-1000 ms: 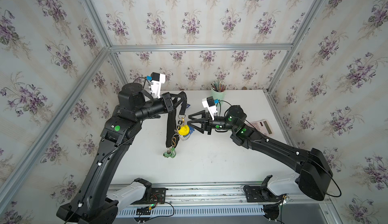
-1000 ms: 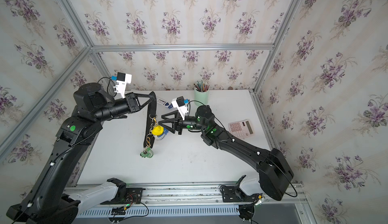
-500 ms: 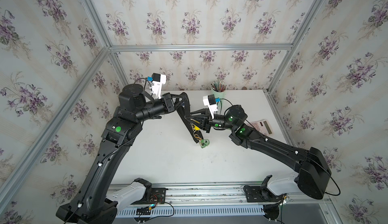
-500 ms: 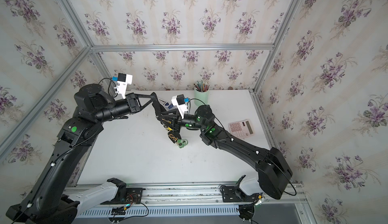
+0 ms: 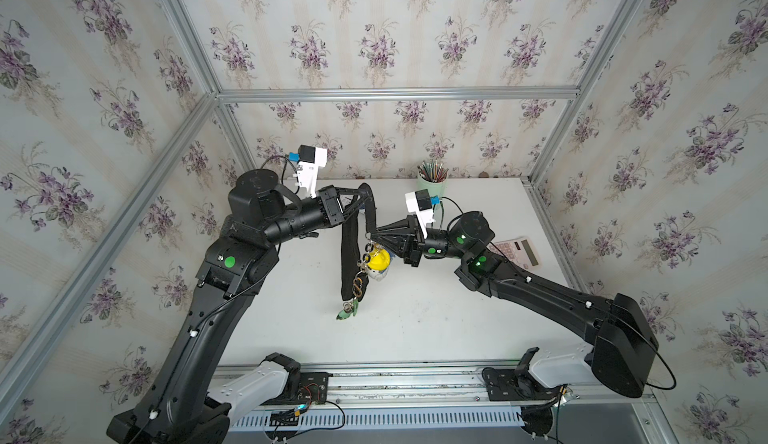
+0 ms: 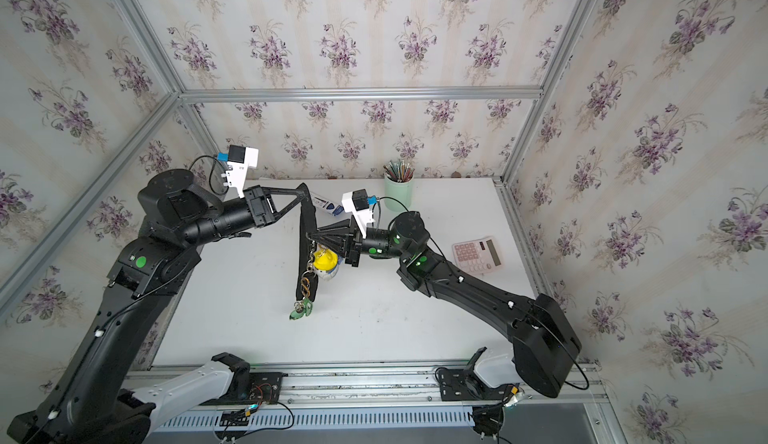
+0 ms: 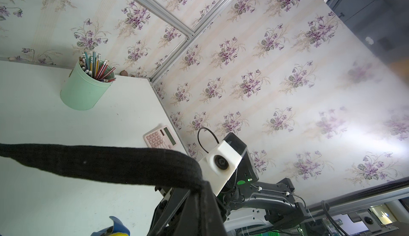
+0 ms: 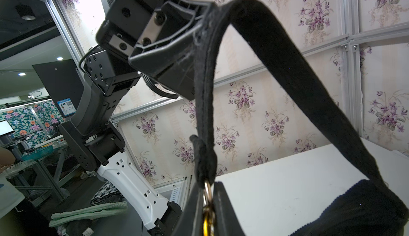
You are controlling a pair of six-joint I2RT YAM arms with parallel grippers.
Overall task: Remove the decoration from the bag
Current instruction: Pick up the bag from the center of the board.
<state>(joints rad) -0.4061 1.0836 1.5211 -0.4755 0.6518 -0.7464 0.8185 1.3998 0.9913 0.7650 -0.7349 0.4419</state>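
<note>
The black bag [image 5: 350, 254] [image 6: 306, 254] hangs above the table by its strap [image 8: 287, 69]. My left gripper [image 5: 365, 191] [image 6: 306, 192] [image 7: 197, 192] is shut on the top of the strap. The decoration [image 5: 356, 287] [image 6: 304, 287] dangles along the bag: dark links, gold rings and a green figure [image 5: 346, 314] at the bottom. Its gold ring [image 8: 207, 201] hangs from a strap tab, and my right gripper [image 5: 372, 236] [image 6: 309, 236] [image 8: 208, 210] is closing on it. A yellow roundish charm [image 5: 379, 259] hangs just below the right jaws.
A green cup of pencils [image 5: 432, 182] stands at the back of the white table [image 5: 415, 329]. A pink calculator [image 5: 517, 250] lies at the right edge. A white and blue tube [image 6: 328, 205] lies behind the bag.
The right gripper, open beside the charms a second ago, is now closing on the gold ring. The bag swung toward the right arm and now hangs straight again.
</note>
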